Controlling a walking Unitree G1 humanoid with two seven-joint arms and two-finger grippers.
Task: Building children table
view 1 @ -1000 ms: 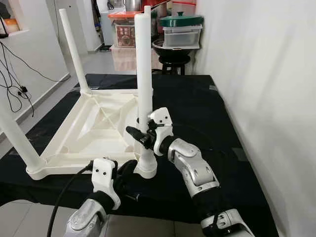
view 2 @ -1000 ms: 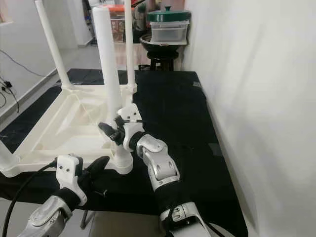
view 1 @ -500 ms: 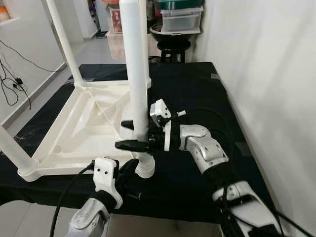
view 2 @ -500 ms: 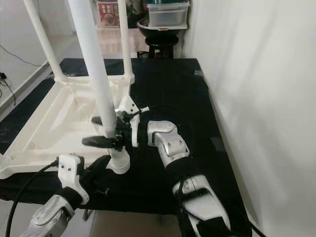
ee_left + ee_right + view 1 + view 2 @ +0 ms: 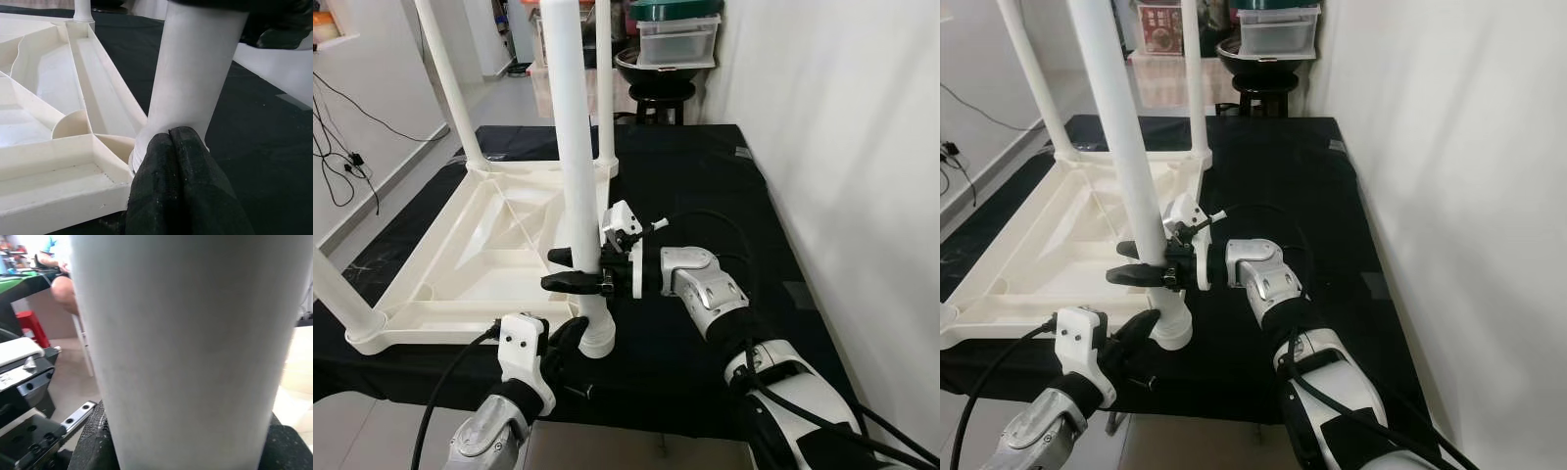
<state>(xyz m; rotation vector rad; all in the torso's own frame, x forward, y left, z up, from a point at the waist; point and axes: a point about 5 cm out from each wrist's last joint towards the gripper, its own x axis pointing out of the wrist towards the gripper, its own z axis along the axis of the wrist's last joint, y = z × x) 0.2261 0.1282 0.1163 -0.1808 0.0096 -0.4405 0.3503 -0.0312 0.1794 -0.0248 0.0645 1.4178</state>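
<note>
A white plastic children's table (image 5: pixel 480 245) lies upside down on a black cloth. Its near-right leg (image 5: pixel 570 147) stands upright in the corner socket. My right gripper (image 5: pixel 570 270) reaches in from the right and is shut on this leg a little above the socket, one black finger on each side. The leg (image 5: pixel 186 333) is very close in the right wrist view. My left gripper (image 5: pixel 576 331) is shut, with nothing in it. Its fingertips (image 5: pixel 171 134) touch the collar at the foot of the leg (image 5: pixel 195 73).
Three other legs stand up: far left (image 5: pixel 445 78), far right (image 5: pixel 604 88) and near left (image 5: pixel 337 294). A white wall (image 5: pixel 842 147) runs close along the right. Behind the black cloth (image 5: pixel 705 176) is a stool with stacked containers (image 5: pixel 666 59). Cables (image 5: pixel 342 147) hang at the left.
My right gripper has turned level and settled around the near-right leg, its arm stretched further in. The camera has shifted forward. The left gripper stays at the leg's foot.
</note>
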